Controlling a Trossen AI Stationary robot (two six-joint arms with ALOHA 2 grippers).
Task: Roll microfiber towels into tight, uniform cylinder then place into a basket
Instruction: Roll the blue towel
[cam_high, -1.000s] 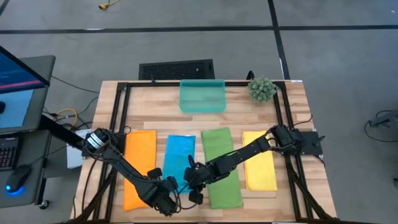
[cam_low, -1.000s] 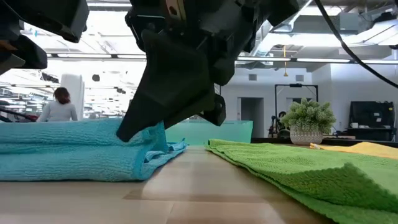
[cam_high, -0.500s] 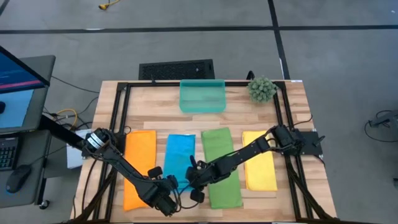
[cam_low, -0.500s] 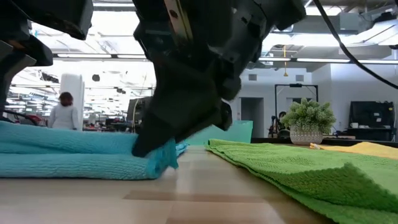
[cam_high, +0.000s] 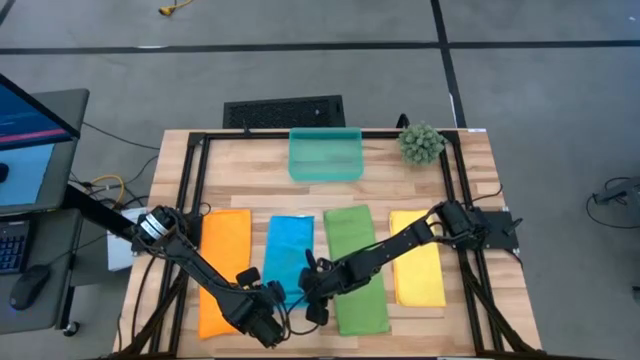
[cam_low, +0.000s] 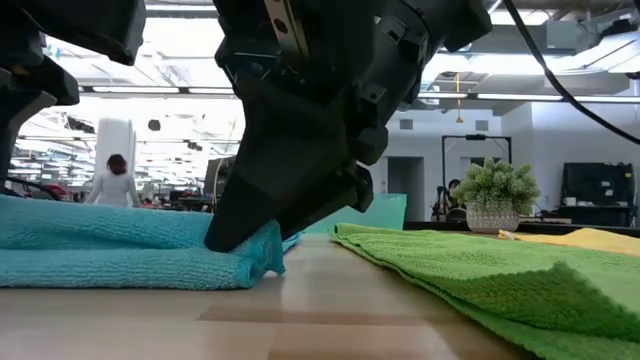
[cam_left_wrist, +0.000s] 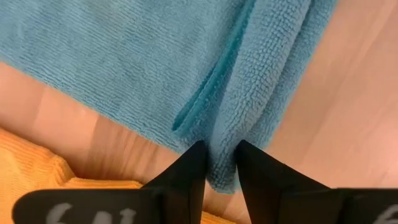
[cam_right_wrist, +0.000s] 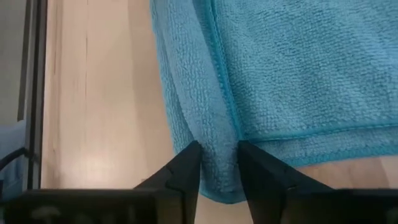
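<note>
The blue towel (cam_high: 288, 250) lies flat between the orange towel (cam_high: 222, 270) and the green towel (cam_high: 355, 265). Its near end is turned over on itself into a low fold (cam_low: 150, 255). The yellow towel (cam_high: 417, 258) lies at the right. My left gripper (cam_left_wrist: 221, 155) is part open around the fold's left end, next to the orange towel (cam_left_wrist: 37, 180). My right gripper (cam_right_wrist: 219, 155) is part open around the fold's right end. The teal basket (cam_high: 325, 155) stands at the far edge. My left gripper, part open, has the rolled-over near edge (cam_left_wrist: 221, 134) of the blue towel between its two fingers, at the towel's left near corner. The fingers come steeply from above and stand across the fold, which holds several layers. The fold rests on the table. My right gripper, part open, has the same rolled-over edge (cam_right_wrist: 217, 134) at the towel's right near corner, several layers between its two fingers. It slants down from the right. Its fingertip (cam_low: 225, 238) sits on the fold, which lies on the layer beneath.
A spiky green plant ball (cam_high: 421, 143) sits at the far right corner. A black frame (cam_high: 195, 190) borders the wooden table. Bare wood (cam_low: 320, 310) lies between the blue and green towels. A monitor and keyboard stand off the table's left side.
In the low view the blue towel's folded right corner has sunk from a raised, bunched peak to a low fold lying on the layer below. Both arms have stayed in place.
</note>
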